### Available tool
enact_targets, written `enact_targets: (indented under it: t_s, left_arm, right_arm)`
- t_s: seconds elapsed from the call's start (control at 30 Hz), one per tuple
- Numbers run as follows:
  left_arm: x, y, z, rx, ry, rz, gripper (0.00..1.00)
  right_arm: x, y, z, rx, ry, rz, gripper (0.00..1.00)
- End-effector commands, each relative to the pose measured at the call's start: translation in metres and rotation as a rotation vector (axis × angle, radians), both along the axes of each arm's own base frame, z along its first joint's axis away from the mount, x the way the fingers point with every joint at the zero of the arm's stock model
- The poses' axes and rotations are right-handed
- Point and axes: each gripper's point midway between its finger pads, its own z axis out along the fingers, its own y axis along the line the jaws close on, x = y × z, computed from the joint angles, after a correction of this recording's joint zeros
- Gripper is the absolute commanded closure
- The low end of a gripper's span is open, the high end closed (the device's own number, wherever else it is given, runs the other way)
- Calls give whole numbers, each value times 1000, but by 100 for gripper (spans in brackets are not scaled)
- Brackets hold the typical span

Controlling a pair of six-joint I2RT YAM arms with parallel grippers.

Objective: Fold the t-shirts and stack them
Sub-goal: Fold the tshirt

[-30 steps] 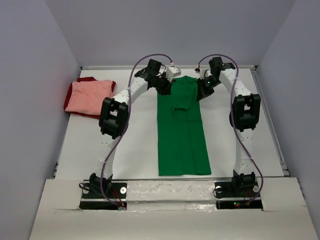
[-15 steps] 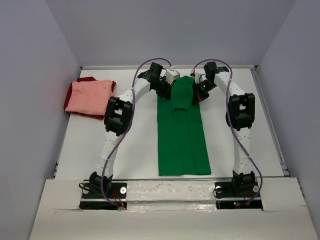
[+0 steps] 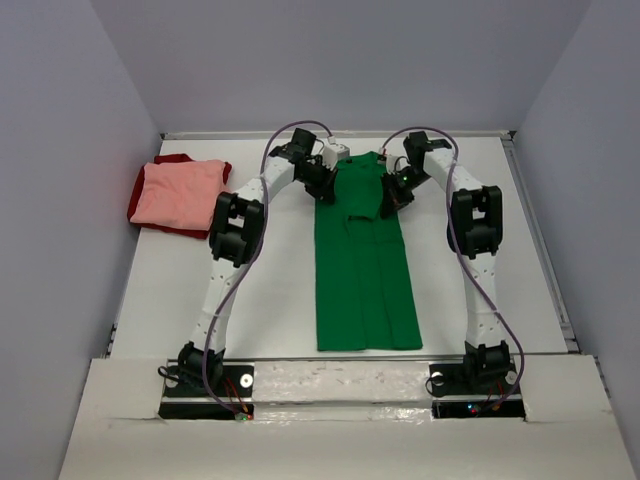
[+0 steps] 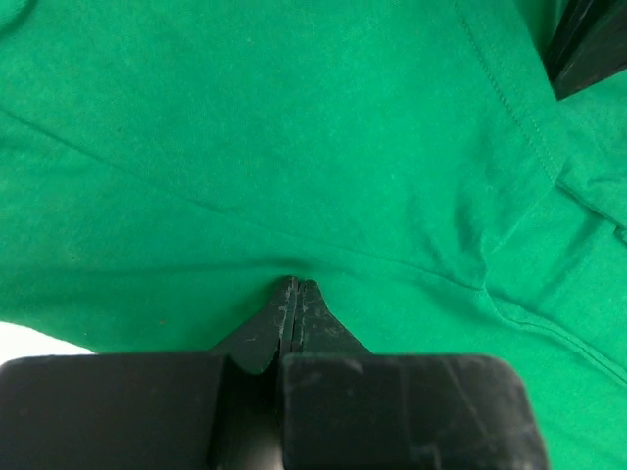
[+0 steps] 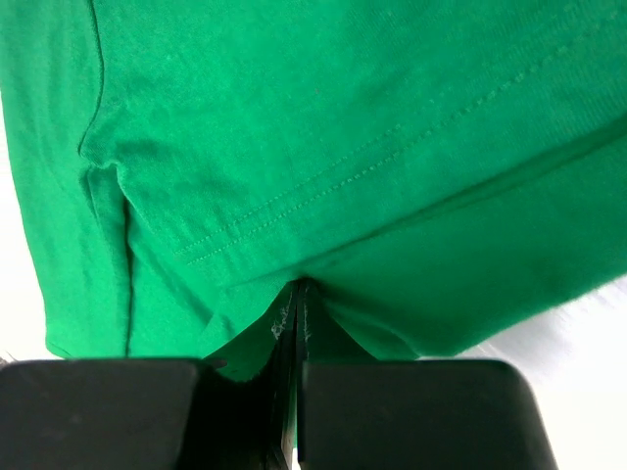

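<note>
Top view: green t-shirt (image 3: pixel 365 280) lies in the centre of the table (image 3: pixel 270 290), folded lengthwise into a long narrow strip. It runs from the upper centre of the frame down to the lower centre. The lower end lies flat with a square edge. The upper end is drawn narrower between the two arms, and a small flap of cloth hangs over the strip just below it.

Left claw (image 4: pixel 294 291): jaws pressed fully together, no gap between the tips. Green cloth is pinched at the tips, and creases run outward from the pinch to both sides. In the top view this claw sits at the upper left corner of the strip.

Right claw (image 5: pixel 297 291): jaws likewise closed tight. It is gripping a fold of the same shirt close to a double-stitched hem, and the cloth bunches where it enters the tips. A strip of white table shows at the lower right of that wrist view. In the top view this claw sits at the upper right corner of the strip.

Salmon pink t-shirt (image 3: pixel 180 192): folded, upper left of the frame, lying on top of the dark red t-shirt (image 3: pixel 136 207). The red edges show at its top and left. This pile is well apart from the green shirt and from both claws.
</note>
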Motion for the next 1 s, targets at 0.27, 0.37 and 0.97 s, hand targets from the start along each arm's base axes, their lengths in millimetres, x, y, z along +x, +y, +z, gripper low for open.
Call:
enact_targets:
  t_s: [0.27, 0.37, 0.97]
  left_arm:
    - [27, -10, 12, -7, -101, 53, 100]
    - [39, -8, 20, 37, -178, 74, 100]
    - [109, 5, 65, 155, -500, 178, 100]
  right_arm:
    - [30, -2, -23, -67, -119, 35, 100]
    - [45, -5, -21, -91, -179, 29, 100]
    - [124, -16, 6, -187, -499, -19, 100]
